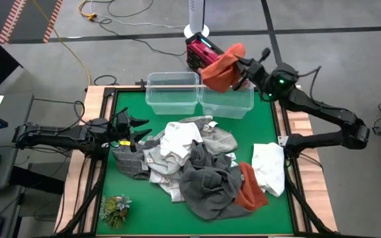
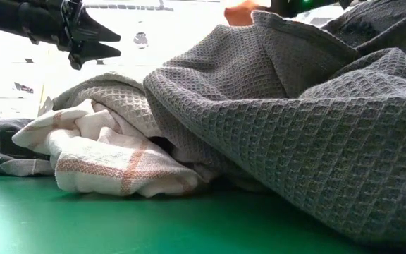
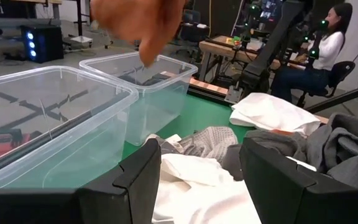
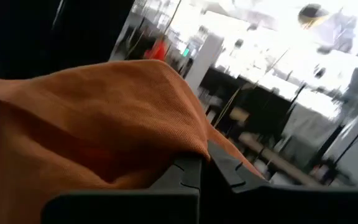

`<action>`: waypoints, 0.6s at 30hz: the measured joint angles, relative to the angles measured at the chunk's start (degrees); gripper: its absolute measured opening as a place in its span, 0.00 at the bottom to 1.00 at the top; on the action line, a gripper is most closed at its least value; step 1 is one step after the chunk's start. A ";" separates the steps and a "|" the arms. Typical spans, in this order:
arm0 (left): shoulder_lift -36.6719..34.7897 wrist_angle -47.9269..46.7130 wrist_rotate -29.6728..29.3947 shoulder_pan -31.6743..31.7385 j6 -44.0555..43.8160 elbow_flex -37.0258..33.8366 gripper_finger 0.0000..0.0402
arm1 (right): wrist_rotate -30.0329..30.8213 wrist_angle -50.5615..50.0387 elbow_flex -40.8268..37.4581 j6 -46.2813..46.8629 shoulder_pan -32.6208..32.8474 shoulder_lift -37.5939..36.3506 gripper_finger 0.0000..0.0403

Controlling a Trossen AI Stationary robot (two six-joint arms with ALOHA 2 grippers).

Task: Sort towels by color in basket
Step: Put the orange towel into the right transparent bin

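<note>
A rust orange towel (image 1: 220,71) hangs above the far edge of the right clear bin (image 1: 230,102), with my right gripper (image 1: 239,70) shut on it. In the left wrist view the same orange towel (image 3: 138,22) dangles over that bin (image 3: 145,87). A pile of towels (image 1: 190,162) lies mid-table: white, checked, dark grey, and another rust orange one (image 1: 251,190). My left gripper (image 1: 135,129) hovers open at the pile's left edge, holding nothing; it also shows in the low view (image 2: 96,41). My right gripper pinches a bunched part of the orange towel (image 4: 182,146) between its two shut fingers. The fingers come roughly level from the table's right side. The cloth drapes slack beside and below them, lifted clear of the table and the bin.
A second clear bin (image 1: 172,92) stands left of the first at the table's far edge. A folded white towel (image 1: 268,168) lies at the right, and a small green plant (image 1: 114,210) at the near left corner. A person sits beyond the table (image 3: 319,56).
</note>
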 joint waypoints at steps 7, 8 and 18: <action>0.00 -0.02 -0.02 0.00 -0.70 0.00 0.52 | 4.95 -14.73 -0.02 4.52 -0.23 -0.22 0.06; 0.00 0.02 -0.02 0.00 -0.70 0.00 0.52 | 6.48 -17.22 -0.02 4.98 -0.45 -0.70 0.06; 0.00 1.73 -0.15 0.00 -0.81 0.00 0.52 | 12.33 -27.64 -0.02 8.79 -0.44 -4.22 0.06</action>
